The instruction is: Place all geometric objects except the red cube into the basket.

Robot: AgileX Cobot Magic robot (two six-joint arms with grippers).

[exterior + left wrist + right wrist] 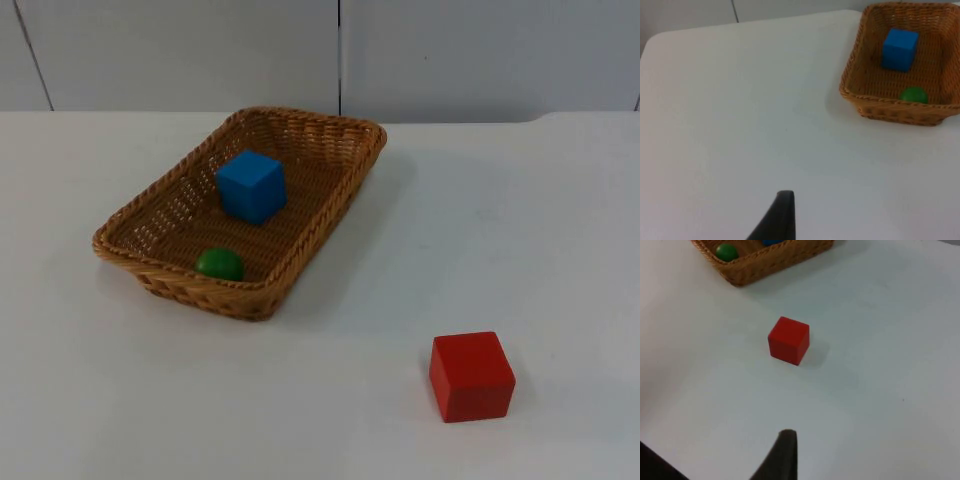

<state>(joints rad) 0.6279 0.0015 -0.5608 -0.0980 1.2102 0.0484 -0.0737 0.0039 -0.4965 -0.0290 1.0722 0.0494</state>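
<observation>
two pieces, the blue cube and the green ball, lie inside the wicker basket, so by my reading the sorting is complete. the red cube sits on the white bench, well apart from the basket, correctly excluded. i see one fingertip each of the left pincer and the right pincer, both above bare bench and holding nothing; i cannot tell their opening. both arms wait.

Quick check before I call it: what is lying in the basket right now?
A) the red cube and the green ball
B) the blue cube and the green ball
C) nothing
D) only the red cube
B: the blue cube and the green ball lie inside the basket, while the red cube stands apart on the table.
</observation>
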